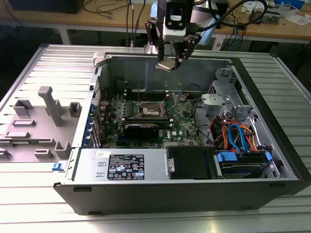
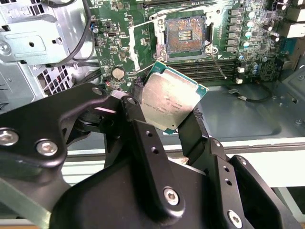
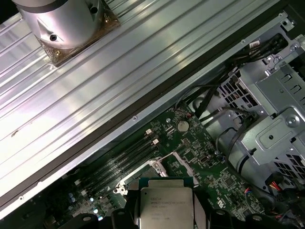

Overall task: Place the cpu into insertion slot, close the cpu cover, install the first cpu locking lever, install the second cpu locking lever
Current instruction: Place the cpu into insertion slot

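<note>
My gripper (image 2: 167, 113) pinches cpu (image 2: 171, 101) by its edges, high over insertion slot (image 1: 149, 110), slot at cpu's 7 o'clock in exterior view. Level chip, match corners, no force.

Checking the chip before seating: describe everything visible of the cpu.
The cpu is a small flat square chip with a silver-grey metal top, faint print and a thin green edge. Tilted, it is clamped at opposite sides between the gripper's black fingers, in the air over the open computer case, apart from the empty insertion slot.
</note>
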Available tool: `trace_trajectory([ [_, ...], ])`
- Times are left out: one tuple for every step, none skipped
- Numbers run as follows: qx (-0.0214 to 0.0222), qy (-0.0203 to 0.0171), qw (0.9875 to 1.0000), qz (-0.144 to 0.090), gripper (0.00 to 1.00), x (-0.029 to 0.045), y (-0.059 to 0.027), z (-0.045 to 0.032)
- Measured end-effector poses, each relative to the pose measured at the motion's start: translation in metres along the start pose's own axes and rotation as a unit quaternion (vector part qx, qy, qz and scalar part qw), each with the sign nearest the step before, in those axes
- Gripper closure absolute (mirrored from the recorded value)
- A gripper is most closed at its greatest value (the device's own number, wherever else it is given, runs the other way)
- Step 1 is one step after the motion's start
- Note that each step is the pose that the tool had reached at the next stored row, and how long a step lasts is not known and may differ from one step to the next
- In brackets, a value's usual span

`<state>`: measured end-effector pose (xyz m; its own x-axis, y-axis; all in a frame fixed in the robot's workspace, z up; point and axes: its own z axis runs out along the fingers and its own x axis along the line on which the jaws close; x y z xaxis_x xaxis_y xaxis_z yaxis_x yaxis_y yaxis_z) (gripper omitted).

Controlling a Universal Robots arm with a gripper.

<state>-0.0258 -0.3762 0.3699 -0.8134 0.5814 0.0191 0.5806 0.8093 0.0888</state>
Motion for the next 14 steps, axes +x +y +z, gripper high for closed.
trace_trajectory([
  [0.0, 0.0, 1.0, 0.0, 0.46, 0.0, 0.0, 0.0],
  [0.0, 0.0, 1.0, 0.0, 0.46, 0.0, 0.0, 0.0],
  [0.0, 0.0, 1.0, 0.0, 0.46, 0.0, 0.0, 0.0],
  [0.0, 0.0, 1.0, 0.0, 0.46, 0.0, 0.0, 0.0],
  [0.0, 0.0, 1.0, 0.0, 0.46, 0.0, 0.0, 0.0],
  [0.0, 0.0, 1.0, 0.001, 0.46, 0.0, 0.0, 0.0],
  [0.0, -0.0002, 1.0, 0.002, 0.46, 0.0, 0.0, 0.0],
  [-0.0001, -0.0004, 1.0, 0.004, 0.46, 0.0, 0.0, 0.0],
  [-0.0002, -0.0009, 1.0, 0.01, 0.46, -0.0001, 0.0, 0.0],
  [-0.0003, -0.0016, 0.9998, 0.017, 0.46, -0.0001, -0.0001, 0.0],
  [-0.0005, -0.0025, 0.9996, 0.028, 0.46, -0.0001, -0.0001, 0.0],
  [-0.0007, -0.0033, 0.9993, 0.037, 0.46, -0.0001, -0.0001, 0.0001],
  [-0.0009, -0.0038, 0.9991, 0.043, 0.46, -0.0001, -0.0001, 0.0001],
  [-0.0009, -0.0042, 0.9989, 0.047, 0.46, -0.0001, -0.0002, 0.0001],
])
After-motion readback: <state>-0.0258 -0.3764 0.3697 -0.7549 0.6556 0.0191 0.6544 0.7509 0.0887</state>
